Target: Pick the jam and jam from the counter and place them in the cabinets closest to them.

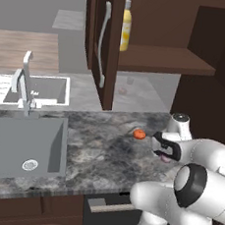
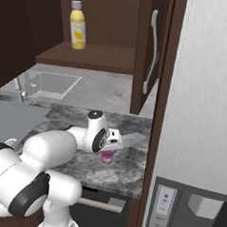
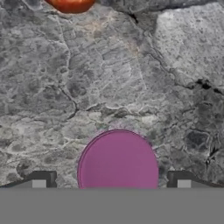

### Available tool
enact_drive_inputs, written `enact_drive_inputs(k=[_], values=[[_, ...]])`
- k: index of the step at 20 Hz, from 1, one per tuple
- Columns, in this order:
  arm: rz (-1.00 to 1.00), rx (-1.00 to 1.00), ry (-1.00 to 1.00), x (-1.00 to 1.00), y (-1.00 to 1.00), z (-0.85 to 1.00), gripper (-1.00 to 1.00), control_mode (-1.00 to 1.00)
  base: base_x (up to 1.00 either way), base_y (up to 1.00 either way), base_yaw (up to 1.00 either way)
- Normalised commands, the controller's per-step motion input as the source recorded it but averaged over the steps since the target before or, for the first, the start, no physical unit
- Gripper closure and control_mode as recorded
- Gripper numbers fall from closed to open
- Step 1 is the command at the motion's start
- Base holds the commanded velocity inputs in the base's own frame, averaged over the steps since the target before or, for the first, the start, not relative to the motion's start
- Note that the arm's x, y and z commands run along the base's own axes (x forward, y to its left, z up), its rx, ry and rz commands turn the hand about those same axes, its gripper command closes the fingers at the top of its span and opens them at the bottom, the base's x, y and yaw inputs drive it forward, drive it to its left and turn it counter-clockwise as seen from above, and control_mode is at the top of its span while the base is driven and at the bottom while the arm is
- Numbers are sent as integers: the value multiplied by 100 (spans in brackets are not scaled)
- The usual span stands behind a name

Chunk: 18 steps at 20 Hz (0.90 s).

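A pinkish-purple jam jar (image 3: 118,164) stands on the grey marble counter (image 3: 109,78), seen from straight above in the hand view. My gripper (image 3: 111,181) hangs over it, open, with one dark fingertip on each side of the lid and a small gap to both. From the right base view the jam (image 2: 107,157) sits just under the gripper (image 2: 108,150), near the counter's front right. In the left base view a bit of the jam (image 1: 165,159) peeks out below the gripper (image 1: 164,154). The dark brown cabinet (image 2: 90,54) above stands open.
An orange-red round fruit (image 1: 139,134) lies on the counter just left of the hand. A yellow bottle (image 2: 77,26) stands on the cabinet shelf. The open cabinet door (image 1: 110,45) juts out over the counter. The sink (image 1: 24,144) and faucet (image 1: 24,82) lie to the left.
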Motion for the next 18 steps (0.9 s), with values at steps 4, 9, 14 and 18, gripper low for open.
enact_drive_inputs(k=[4, 9, 14, 18], values=[[0, 0, 5, 22, -6, -42, -100, -100, 0, 0, 0], [0, 0, 3, 19, -17, -43, -100, -100, 0, 0, 0], [0, 0, 0, 6, -6, -15, 100, -100, 0, 0, 0], [-3, 0, 0, 0, 0, 5, 100, -100, 0, 0, 0]])
